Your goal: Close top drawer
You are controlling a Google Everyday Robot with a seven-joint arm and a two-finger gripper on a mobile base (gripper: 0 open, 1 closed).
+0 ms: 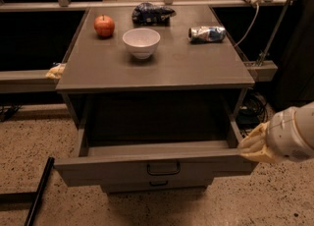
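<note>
**Top drawer pulled way out**

Nearest me, the top drawer (122,163) sticks far out of the cabinet with its black handle (163,168) facing front. Inside it's dark, and I can't make out any contents. My gripper (252,145) comes in from the right, seemingly touching the drawer's front right corner. The gripper is closed. Farther back on the cabinet top (196,68) are a white bowl (141,42), apple (104,25), crushed can (207,34) and dark bag (152,13).

Lab: end effector (253,145) at top drawer (108,170)
</note>
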